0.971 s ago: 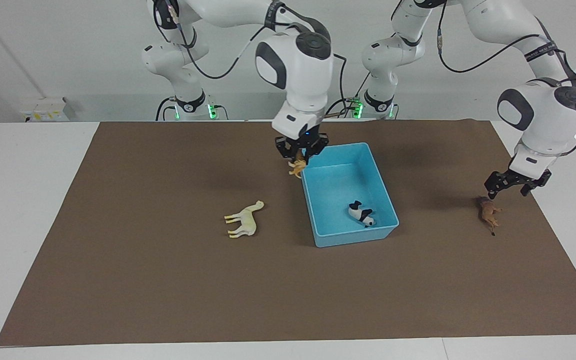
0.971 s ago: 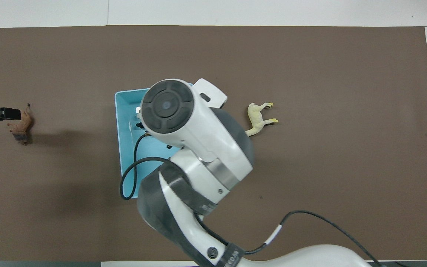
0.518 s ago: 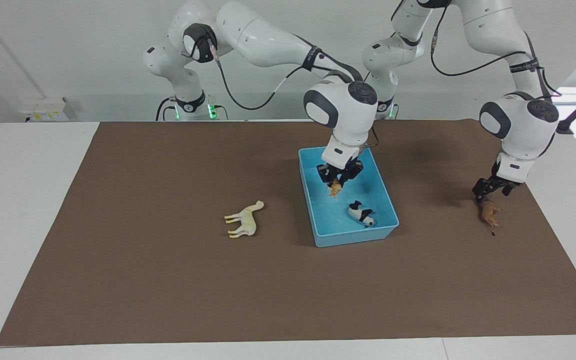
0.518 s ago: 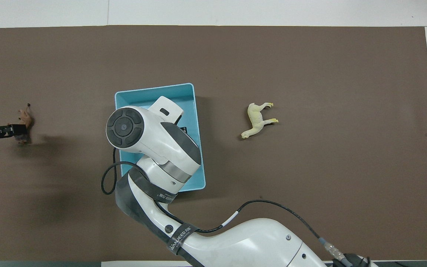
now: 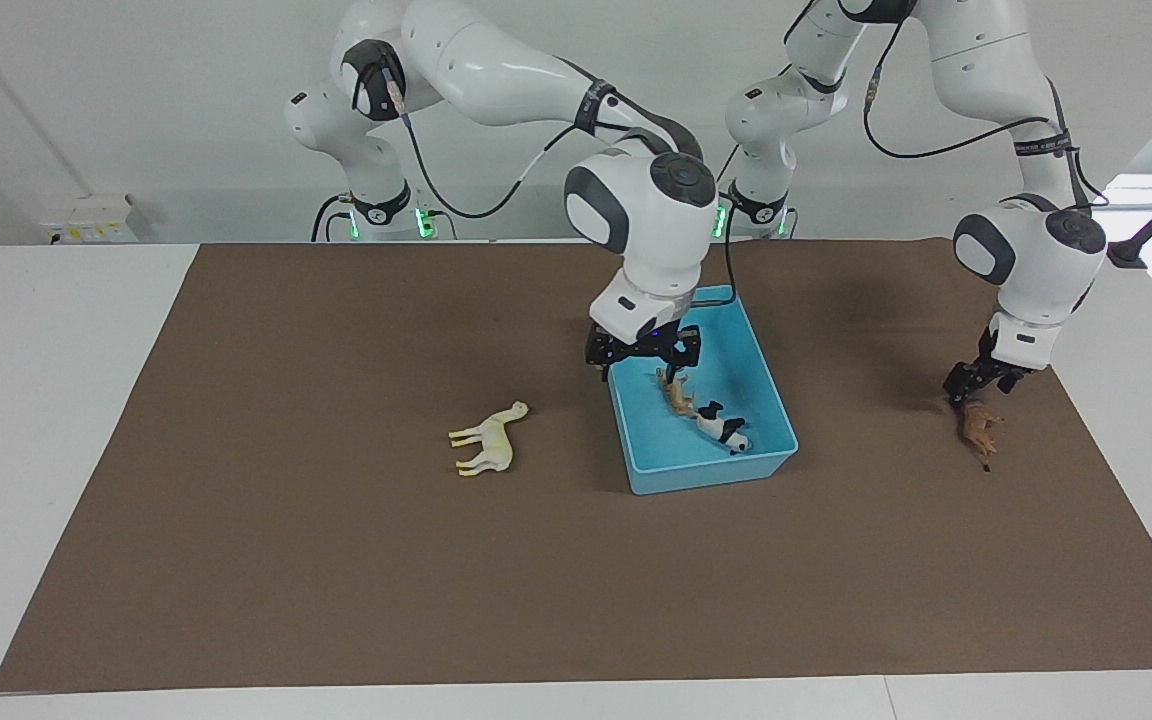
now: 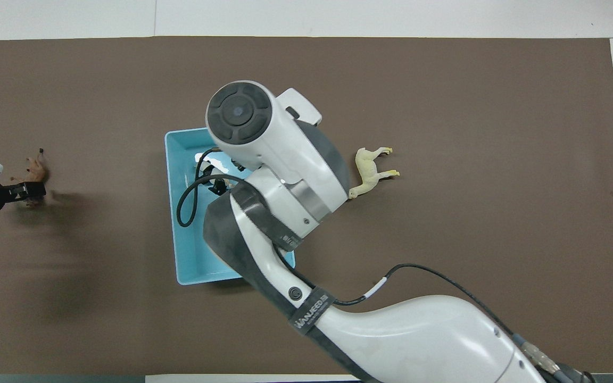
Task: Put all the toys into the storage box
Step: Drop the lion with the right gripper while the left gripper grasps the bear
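The light blue storage box [image 5: 714,468] stands mid-table and also shows in the overhead view [image 6: 185,234]. In it lie the black-and-white panda [image 5: 724,427] and, beside it, the orange-tan tiger [image 5: 678,393]. My right gripper [image 5: 642,352] is open and empty, over the box wall toward the right arm's end. The cream camel [image 5: 489,440] lies on the mat beside the box and also shows in the overhead view [image 6: 367,171]. The brown lion [image 5: 978,428] lies toward the left arm's end. My left gripper [image 5: 974,383] is down at the lion's [image 6: 34,169] nearer end.
A brown mat [image 5: 336,600] covers most of the white table. The right arm hides much of the box's inside in the overhead view. A white socket box [image 5: 91,220] sits at the table's edge near the right arm's base.
The right gripper carried the tiger over the box, opened and let it drop beside the panda, then shifted toward the box wall. The left gripper came down to the lion.
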You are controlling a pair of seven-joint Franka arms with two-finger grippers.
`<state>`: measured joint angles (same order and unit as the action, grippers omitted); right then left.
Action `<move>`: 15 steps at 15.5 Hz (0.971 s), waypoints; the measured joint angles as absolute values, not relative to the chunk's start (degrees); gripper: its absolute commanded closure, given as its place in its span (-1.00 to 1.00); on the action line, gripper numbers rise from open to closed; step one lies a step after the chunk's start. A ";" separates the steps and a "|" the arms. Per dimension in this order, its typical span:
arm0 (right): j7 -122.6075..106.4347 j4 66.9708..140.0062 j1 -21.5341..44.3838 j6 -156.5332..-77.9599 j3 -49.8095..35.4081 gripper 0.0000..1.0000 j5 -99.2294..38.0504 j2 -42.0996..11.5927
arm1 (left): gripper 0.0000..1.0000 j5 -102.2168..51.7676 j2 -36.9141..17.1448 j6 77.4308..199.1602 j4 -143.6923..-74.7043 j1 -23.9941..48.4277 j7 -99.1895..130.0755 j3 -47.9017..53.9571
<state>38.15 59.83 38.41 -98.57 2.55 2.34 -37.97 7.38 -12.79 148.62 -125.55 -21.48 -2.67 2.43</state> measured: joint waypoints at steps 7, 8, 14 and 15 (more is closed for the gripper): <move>13.97 77.16 27.98 -106.35 2.63 -1.00 2.06 -30.98 | 1.00 7.38 -13.58 149.13 -125.19 -21.45 -2.26 2.59; 11.95 83.05 27.29 -113.19 2.63 -1.00 2.05 -29.58 | 1.00 7.38 -13.59 148.85 -124.87 -21.42 -2.25 2.67; 7.10 107.32 26.55 -136.93 2.65 -1.00 2.05 -24.13 | 1.00 7.30 -10.58 124.87 -110.12 -13.54 5.64 3.98; 7.08 108.38 26.55 -137.95 2.65 -1.00 2.05 -23.66 | 1.00 7.29 -9.13 120.35 -107.71 -9.91 9.86 4.14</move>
